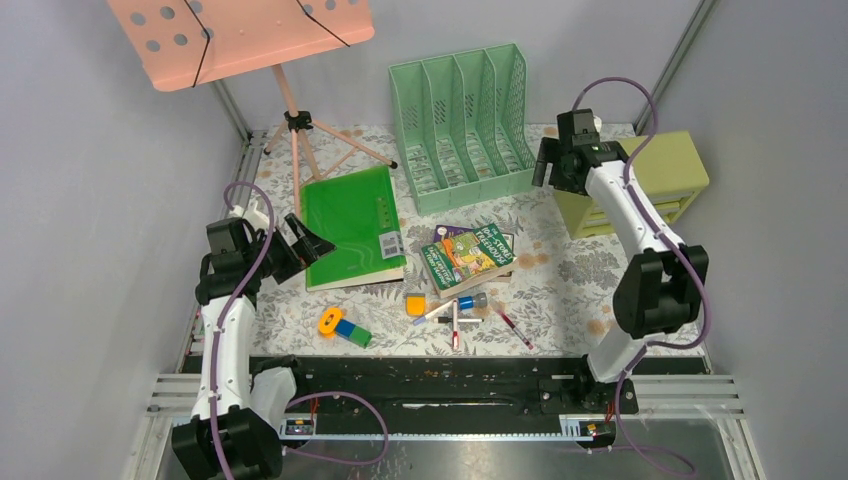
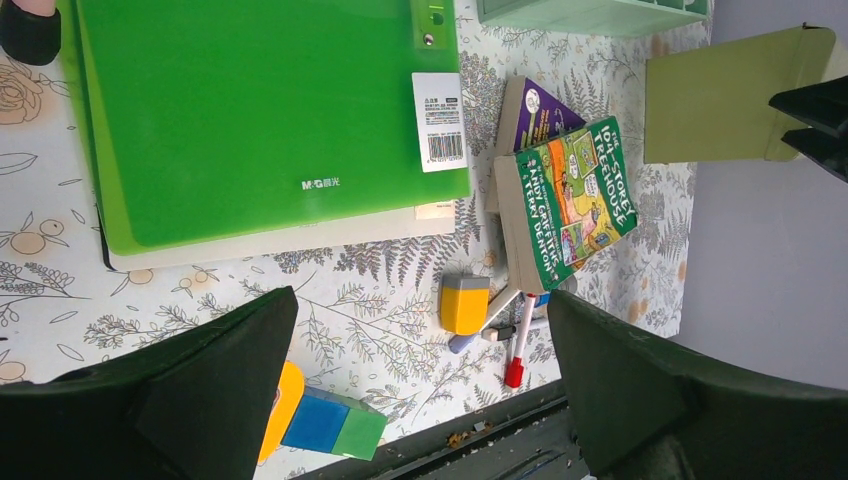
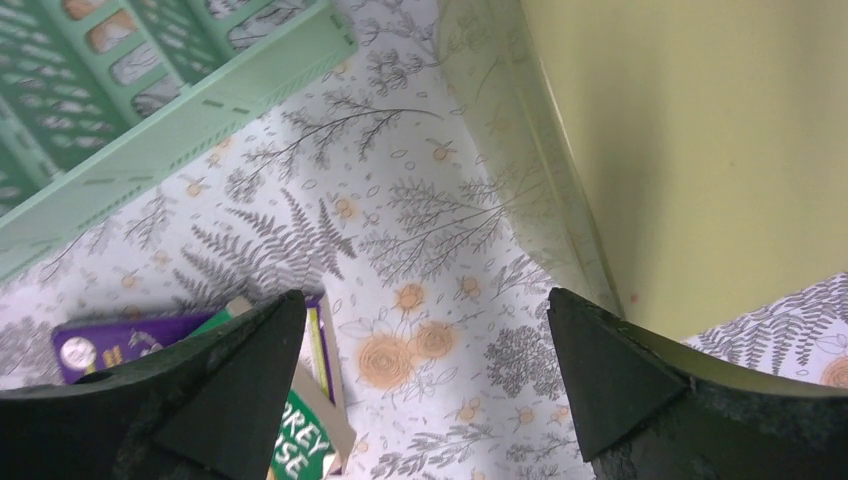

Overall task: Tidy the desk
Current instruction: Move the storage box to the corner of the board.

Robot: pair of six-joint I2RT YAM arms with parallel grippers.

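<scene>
The desk (image 1: 560,280) is covered with a fern-and-flower cloth. On it lie a green folder (image 1: 350,225), a stack of books (image 1: 467,257), a yellow block (image 1: 415,302), several pens (image 1: 455,322) and a blue-green block (image 1: 352,331) beside an orange piece (image 1: 329,321). My left gripper (image 1: 308,238) hangs open at the folder's left edge, holding nothing. In the left wrist view the left gripper (image 2: 420,300) frames the yellow block (image 2: 464,303) and pens. My right gripper (image 1: 545,165) hovers open between the file rack and the drawer box; the right gripper (image 3: 425,297) is empty above the cloth (image 3: 440,240).
A mint file rack (image 1: 465,120) stands at the back centre. An olive drawer box (image 1: 640,180) sits at the back right, close to my right arm. A pink music stand (image 1: 240,35) on a tripod (image 1: 300,125) occupies the back left. Metal rails run along the near edge.
</scene>
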